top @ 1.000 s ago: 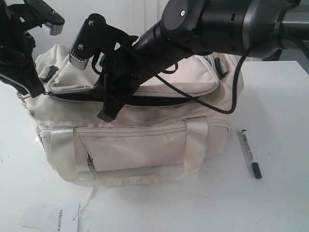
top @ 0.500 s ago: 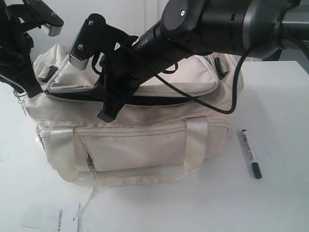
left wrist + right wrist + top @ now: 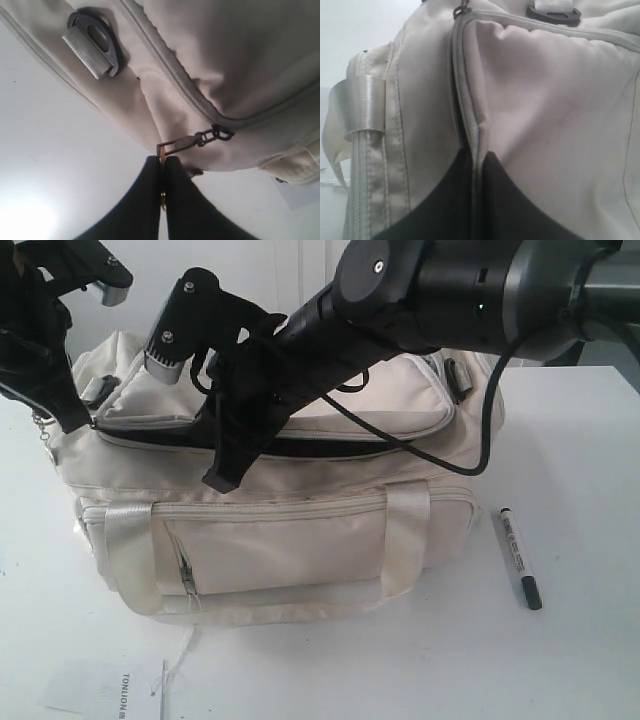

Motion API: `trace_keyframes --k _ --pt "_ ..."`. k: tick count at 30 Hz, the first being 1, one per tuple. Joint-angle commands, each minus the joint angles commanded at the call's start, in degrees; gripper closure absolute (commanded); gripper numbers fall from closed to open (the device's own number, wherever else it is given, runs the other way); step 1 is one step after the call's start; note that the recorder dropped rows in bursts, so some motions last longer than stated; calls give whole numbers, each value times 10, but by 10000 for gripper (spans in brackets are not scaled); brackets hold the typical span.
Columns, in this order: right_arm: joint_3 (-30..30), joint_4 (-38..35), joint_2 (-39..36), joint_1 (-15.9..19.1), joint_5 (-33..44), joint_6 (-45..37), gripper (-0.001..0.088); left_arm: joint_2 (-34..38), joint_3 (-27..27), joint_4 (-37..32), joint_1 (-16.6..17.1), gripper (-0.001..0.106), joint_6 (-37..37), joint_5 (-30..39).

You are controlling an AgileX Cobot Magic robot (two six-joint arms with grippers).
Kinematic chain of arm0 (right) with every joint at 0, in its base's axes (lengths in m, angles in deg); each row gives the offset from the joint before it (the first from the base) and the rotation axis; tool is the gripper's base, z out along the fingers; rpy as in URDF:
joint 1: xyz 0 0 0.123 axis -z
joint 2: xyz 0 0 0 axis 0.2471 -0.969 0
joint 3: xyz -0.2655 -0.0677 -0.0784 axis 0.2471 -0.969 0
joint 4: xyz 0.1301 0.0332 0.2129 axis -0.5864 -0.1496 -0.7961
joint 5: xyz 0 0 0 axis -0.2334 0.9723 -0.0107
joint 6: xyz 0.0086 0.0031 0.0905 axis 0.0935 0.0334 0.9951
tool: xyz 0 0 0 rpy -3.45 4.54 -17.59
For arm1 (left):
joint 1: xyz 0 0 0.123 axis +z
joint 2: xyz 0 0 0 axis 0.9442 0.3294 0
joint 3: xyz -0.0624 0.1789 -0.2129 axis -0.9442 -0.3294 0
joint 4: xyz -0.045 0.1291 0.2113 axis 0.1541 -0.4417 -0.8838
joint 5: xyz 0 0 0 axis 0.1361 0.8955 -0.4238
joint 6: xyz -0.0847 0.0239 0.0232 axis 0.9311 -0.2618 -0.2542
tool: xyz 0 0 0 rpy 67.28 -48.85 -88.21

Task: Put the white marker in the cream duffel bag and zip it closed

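Cream duffel bag (image 3: 300, 540) part-unzipped, white marker (image 3: 520, 557) outside; L end effector (image 3: 162, 164) pinches zip pull (image 3: 177, 145), R end effector (image 3: 476, 157) pinches flap (image 3: 470, 100).

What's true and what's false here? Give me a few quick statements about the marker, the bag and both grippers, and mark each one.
1. The white marker lies on the table beside the cream duffel bag. True.
2. The left gripper hangs open. False: it is shut on the zip pull.
3. The bag's top zip is fully closed. False: a dark gap shows along it.
4. The right gripper pinches the bag's fabric edge. True.
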Motion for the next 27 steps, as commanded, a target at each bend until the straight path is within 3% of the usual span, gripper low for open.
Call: trace_keyframes --k 14,21,23,27 --pt "0 0 0 0 0 0 868 20 0 -15 0 1053 0 -22" --pt "0 0 0 0 0 0 868 23 0 -44 0 1041 48 -49" --pt "0 0 0 0 0 0 868 23 0 -37 0 964 48 -49" --pt "0 0 0 0 0 0 868 23 0 -15 0 628 48 -49"
